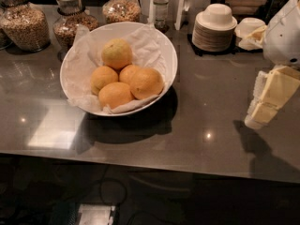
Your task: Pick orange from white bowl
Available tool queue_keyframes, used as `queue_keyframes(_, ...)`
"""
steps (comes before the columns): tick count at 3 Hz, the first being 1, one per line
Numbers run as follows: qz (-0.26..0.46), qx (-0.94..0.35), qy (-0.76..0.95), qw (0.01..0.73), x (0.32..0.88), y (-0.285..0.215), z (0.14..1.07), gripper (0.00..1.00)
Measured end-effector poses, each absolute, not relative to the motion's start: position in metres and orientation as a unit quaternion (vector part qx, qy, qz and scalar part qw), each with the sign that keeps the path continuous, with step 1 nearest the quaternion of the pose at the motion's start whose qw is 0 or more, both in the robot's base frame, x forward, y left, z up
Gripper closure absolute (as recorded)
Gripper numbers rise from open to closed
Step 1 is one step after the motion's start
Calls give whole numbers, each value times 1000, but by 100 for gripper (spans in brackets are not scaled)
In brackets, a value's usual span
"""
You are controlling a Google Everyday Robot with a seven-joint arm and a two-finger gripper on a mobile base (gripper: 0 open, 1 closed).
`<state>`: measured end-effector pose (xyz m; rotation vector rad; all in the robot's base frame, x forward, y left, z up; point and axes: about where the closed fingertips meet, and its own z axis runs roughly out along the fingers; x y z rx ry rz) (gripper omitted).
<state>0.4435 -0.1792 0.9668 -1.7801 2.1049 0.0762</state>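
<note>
The large, deep-orange, dimpled orange [146,83] lies right of centre in the wide, glossy white bowl [174,62], in the upper left of the frame on the dark, shiny counter [206,125]. It touches smaller oranges [115,94]. The cream-coloured claw [268,100] hangs at the right edge, well apart from the bowl. It is wide open.

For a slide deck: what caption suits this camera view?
Robot's tool hovers at right above the dark counter, apart from the white bowl holding the orange among smaller fruit.
</note>
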Motion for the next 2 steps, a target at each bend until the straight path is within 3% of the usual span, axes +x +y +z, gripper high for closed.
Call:
queue_keyframes(1, 43, -641, 740, 198, 445, -169, 965, 0)
queue_keyframes(2, 62, -675, 693, 244, 463, -85, 994, 0)
